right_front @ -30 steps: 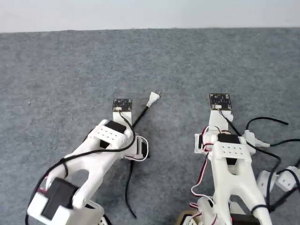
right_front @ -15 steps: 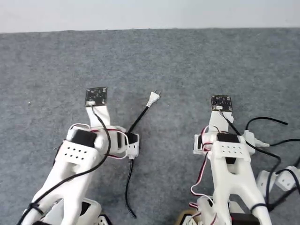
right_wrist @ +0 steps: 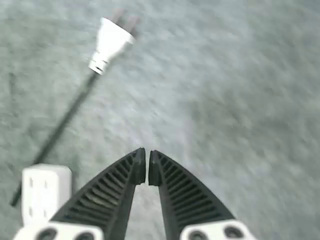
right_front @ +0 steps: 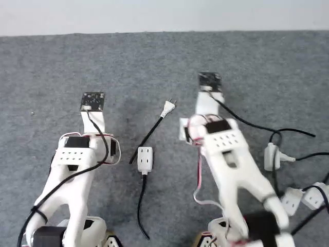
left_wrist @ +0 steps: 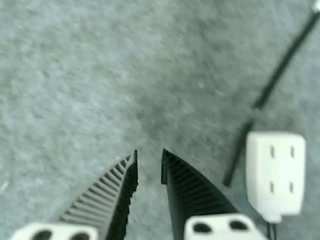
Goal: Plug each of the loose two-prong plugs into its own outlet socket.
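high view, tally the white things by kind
white robot arms: 2
white two-prong plug on black cord: 1
white socket block: 1
white cord fittings at right edge, kind unclear: 3
total: 7

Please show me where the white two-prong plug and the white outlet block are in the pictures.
white two-prong plug [right_wrist: 112, 42]: right wrist view, on the middle of its white body.
white outlet block [left_wrist: 275, 172]: left wrist view, on its face between the slot pairs.
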Motion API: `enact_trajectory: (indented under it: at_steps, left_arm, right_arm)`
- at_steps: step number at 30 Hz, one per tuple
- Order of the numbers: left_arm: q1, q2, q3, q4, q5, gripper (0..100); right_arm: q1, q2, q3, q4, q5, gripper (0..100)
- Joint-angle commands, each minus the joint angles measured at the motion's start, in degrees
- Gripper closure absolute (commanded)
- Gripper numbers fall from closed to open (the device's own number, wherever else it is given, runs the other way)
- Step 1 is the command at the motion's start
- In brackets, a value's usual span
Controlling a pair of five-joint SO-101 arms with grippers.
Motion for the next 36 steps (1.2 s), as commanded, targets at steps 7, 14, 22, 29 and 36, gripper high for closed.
enact_trajectory:
  at_steps: [7, 14, 22, 29, 36]
  left_arm:
    - [-1.3, 4.7, -2.1, -2.6, -0.5, 93]
    - [-1.5, 5.6, -2.7, -2.5, -0.5, 93]
    - [-3.9, 5.6, -3.2, -2.6, -0.5, 93]
    - [-3.9, 5.6, -3.2, -2.6, -0.5, 93]
    - [-3.6, 5.6, -3.1, -2.6, -0.5, 93]
  right_arm:
    - [-1.9, 23.1, -28.0, -0.6, -4.5, 97.1]
    - [-6.1, 33.6, -43.9, 12.1, -4.4, 97.1]
    - [-7.0, 39.9, -49.9, 13.1, -4.7, 94.6]
    - [-7.3, 42.7, -50.3, 11.3, -5.7, 82.2]
    - [-7.4, 43.3, -50.3, 6.7, -12.7, 81.9]
